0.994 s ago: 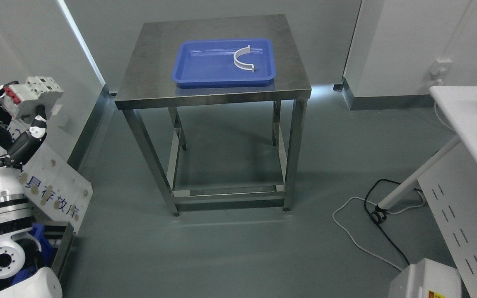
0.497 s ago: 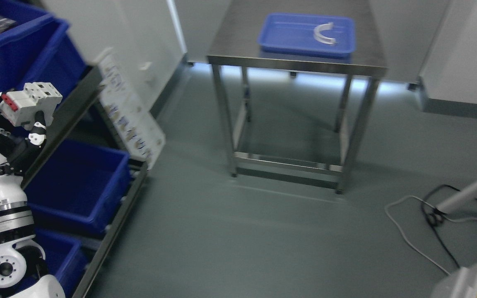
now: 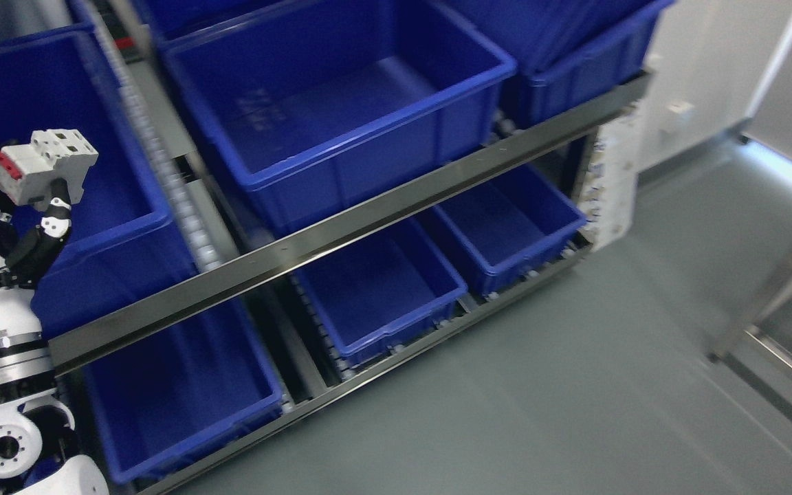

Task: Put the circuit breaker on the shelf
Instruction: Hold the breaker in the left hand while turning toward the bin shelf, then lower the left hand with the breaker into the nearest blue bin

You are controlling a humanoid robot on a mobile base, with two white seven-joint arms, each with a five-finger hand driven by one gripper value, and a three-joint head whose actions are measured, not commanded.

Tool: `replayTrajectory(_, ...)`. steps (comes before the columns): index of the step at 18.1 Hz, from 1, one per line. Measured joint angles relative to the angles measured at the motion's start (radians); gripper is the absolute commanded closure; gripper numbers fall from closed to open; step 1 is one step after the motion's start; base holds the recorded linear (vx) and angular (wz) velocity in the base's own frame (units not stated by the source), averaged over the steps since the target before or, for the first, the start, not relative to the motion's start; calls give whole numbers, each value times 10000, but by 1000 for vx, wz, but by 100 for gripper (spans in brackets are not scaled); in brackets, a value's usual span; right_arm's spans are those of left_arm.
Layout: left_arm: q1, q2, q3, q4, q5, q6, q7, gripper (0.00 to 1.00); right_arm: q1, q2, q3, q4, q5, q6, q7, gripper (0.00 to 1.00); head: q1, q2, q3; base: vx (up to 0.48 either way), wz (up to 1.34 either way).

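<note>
A white circuit breaker (image 3: 45, 167) with a red switch sits in my left hand (image 3: 14, 199), whose fingers are shut on it. The hand is raised at the far left of the head view, in front of a blue bin (image 3: 38, 110) on the upper level of the shelf (image 3: 341, 227). A large blue bin (image 3: 341, 96) with nothing visible inside stands on the same level, to the right of my hand. The right arm does not show.
The lower shelf level holds three blue bins (image 3: 382, 289), (image 3: 506, 227), (image 3: 176, 385) on roller tracks. A white printed panel (image 3: 612, 185) leans at the shelf's right end. Grey floor (image 3: 575, 385) lies to the right, with a steel table leg (image 3: 774, 289) at the edge.
The camera has swung left: the steel table with the blue tray has left the picture and the shelf of blue bins now fills it. My left hand still holds the breaker the same way.
</note>
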Motion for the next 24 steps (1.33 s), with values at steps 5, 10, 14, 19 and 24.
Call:
replayTrajectory(5, -74, -19, -60, -136, 11, -35, -29, 82, 2, 0, 0, 0, 0, 0, 0, 0, 0, 0, 0, 64, 708)
replayTrajectory(10, -234, -30, -139, -216, 16, 323, -38, 82, 4, 0, 0, 0, 0, 0, 0, 0, 0, 0, 0, 99, 221)
replayTrajectory(14, -377, -34, -180, -255, 17, 519, -113, 82, 5, 0, 0, 0, 0, 0, 0, 0, 0, 0, 0, 102, 11)
replayTrajectory(19, -508, -37, -217, -289, 18, 694, -363, 82, 5, 0, 0, 0, 0, 0, 0, 0, 0, 0, 0, 104, -90)
replayTrajectory(24, -591, -40, -238, -305, 18, 896, -398, 82, 5, 0, 0, 0, 0, 0, 0, 0, 0, 0, 0, 80, -67)
